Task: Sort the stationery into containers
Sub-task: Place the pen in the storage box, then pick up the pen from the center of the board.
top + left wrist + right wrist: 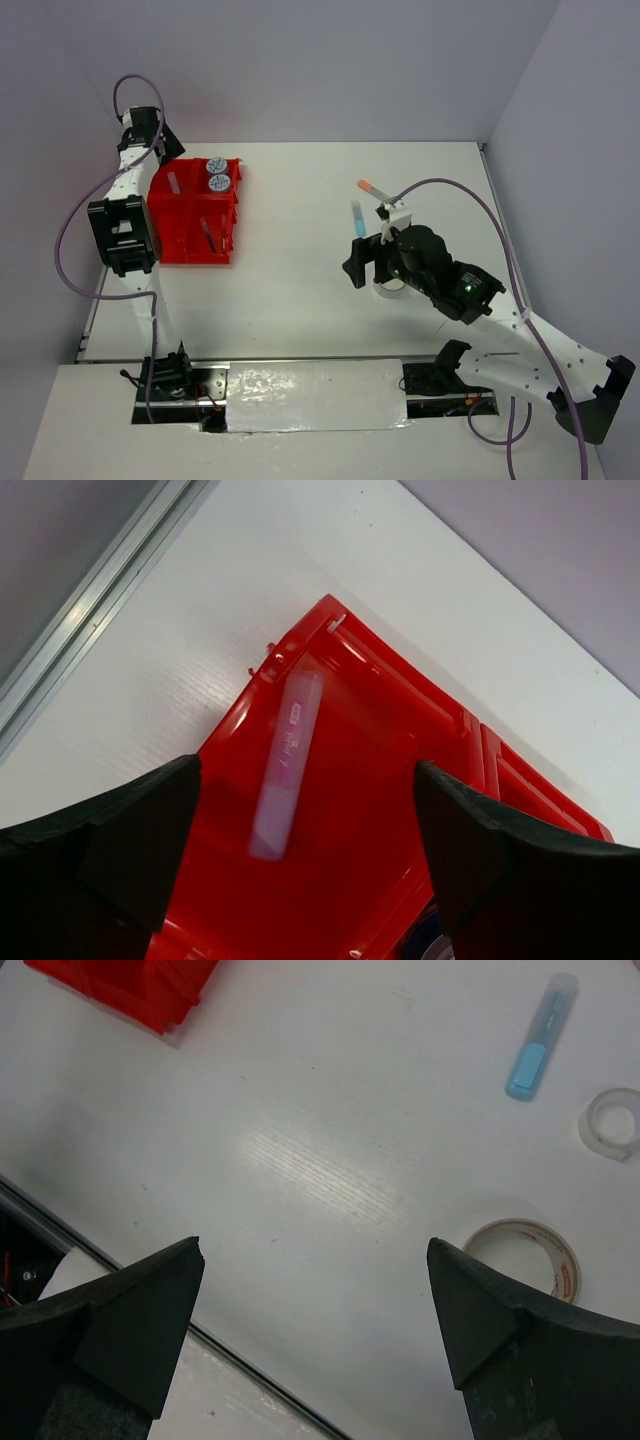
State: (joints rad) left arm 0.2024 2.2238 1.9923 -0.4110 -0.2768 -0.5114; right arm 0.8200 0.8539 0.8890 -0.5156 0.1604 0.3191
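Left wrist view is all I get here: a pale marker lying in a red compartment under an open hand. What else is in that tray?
Observer: Two round blue-lidded tubs sit in the far compartment of the red tray, next to the pale marker.
Operator: Anything out on the table?
Observer: Yes, near the right hand: a light-blue marker, an orange-capped marker, a larger tape roll and a smaller clear tape roll.
Operator: Is that hand holding one?
Observer: No, it is open and empty.
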